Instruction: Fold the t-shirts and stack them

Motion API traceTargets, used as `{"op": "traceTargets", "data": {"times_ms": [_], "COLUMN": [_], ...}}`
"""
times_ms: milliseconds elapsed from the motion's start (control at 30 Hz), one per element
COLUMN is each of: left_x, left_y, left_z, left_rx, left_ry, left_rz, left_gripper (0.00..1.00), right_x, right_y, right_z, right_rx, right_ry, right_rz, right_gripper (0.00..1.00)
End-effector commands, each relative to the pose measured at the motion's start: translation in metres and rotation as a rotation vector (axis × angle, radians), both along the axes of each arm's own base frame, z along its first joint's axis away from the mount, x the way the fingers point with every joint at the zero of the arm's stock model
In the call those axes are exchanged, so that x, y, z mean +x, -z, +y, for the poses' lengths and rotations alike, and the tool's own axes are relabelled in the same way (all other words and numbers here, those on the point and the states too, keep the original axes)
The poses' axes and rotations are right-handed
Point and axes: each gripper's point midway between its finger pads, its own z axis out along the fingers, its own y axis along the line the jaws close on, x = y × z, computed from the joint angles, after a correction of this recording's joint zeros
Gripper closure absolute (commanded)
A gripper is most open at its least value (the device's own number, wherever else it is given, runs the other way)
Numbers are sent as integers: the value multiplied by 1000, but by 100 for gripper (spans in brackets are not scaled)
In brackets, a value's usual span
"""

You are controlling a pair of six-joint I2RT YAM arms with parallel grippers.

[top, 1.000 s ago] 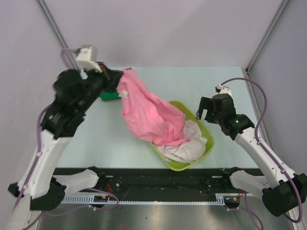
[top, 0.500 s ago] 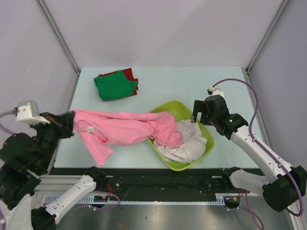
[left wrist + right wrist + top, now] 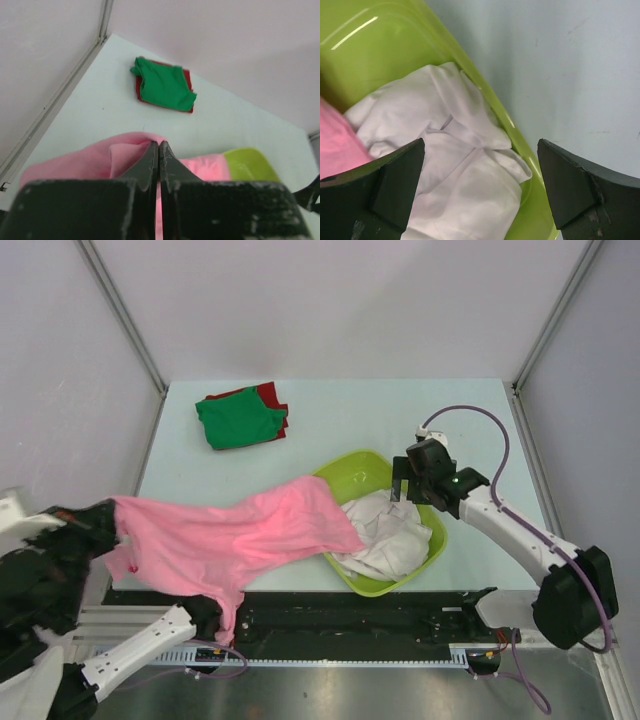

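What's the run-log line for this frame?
left gripper: shut on pink t-shirt | shirt stretched to lime-green tub rim | right gripper: open over white t-shirts in tub | green t-shirt on red t-shirt, far left

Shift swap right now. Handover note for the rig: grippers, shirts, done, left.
Left gripper: shut on pink shirt, which stretches from the tub to the near-left edge of the table, part hanging over.
Right gripper: open, empty, above white shirts in the tub.
Done: green shirt folded on red shirt, far left.
Left: spread, fold and stack pink, then the white ones.
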Motion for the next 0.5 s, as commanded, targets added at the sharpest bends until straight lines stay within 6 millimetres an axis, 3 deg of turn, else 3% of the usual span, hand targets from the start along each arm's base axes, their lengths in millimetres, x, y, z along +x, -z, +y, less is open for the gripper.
{"op": "traceTargets", "data": {"times_ms": [0,33,133,167,200,233,333,367,467], "left_x": [54,66,98,105,114,123,141,145,155], "left_y": [51,48,78,87,108,110,150,161,201], "left_z": [-56,-73,-119,-130,-141,-152,-174,-179,-186], "left_rx": [104,83,135,152,187,173,189,171,163], "left_ry": [35,64,136,159,171,187,230,240,249], "left_rz": [123,96,174,195,243,229,320,351,462], "left_gripper": [100,100,100,94,90,87,33,3,0], "right_x": [20,24,34,36,37,37,36,36,34], "right_y": [14,21,32,35,38,41,54,60,67], "right_z": [-20,-24,-32,-33,-35,-35,-31,-29,-21], "right_rx": [-75,-88,-101,-102,-98,-88,-78,-78,-64], "right_ry": [75,88,101,101,104,101,90,85,67], "right_rz": [0,13,29,35,44,58,98,116,141], "right_gripper": [0,0,1,0,0,0,0,0,0]}}
